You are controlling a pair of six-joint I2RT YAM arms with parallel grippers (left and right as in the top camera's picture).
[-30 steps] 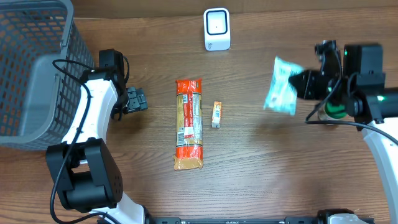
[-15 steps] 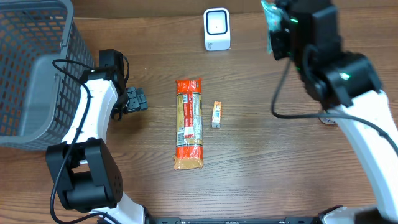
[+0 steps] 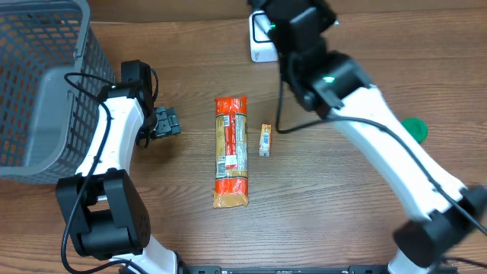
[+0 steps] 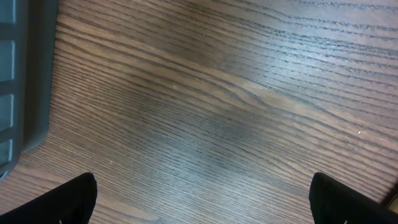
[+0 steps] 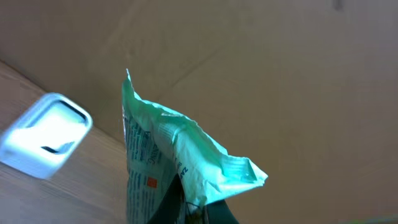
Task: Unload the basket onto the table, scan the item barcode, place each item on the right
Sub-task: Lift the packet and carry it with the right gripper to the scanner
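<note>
Two robot arms at a wooden worktop (image 3: 319,221). The right arm reaches across to 12 o'clock, where a white scanner (image 3: 263,50) sits half hidden beneath its wrist. Seen from the right wrist camera, the right tool (image 5: 189,202) is pinched tight on the bottom edge of a crumpled green packet (image 5: 168,149), which stands up from the fingers in the air. The scanner lies on the wood at about 8 o'clock of the packet and apart from it. Small print shows on the side of the packet nearer the scanner.

The left tool (image 3: 169,122) hangs spread wide and holding nothing, low over bare wood at 9 o'clock of a long orange packet (image 3: 231,152) lying at the middle of the worktop. A small sachet (image 3: 265,140) lies just beside that packet at 3 o'clock. A grey mesh basket (image 3: 38,76) fills the 10 o'clock corner, and a green disc (image 3: 415,129) lies at 3 o'clock near the edge.
</note>
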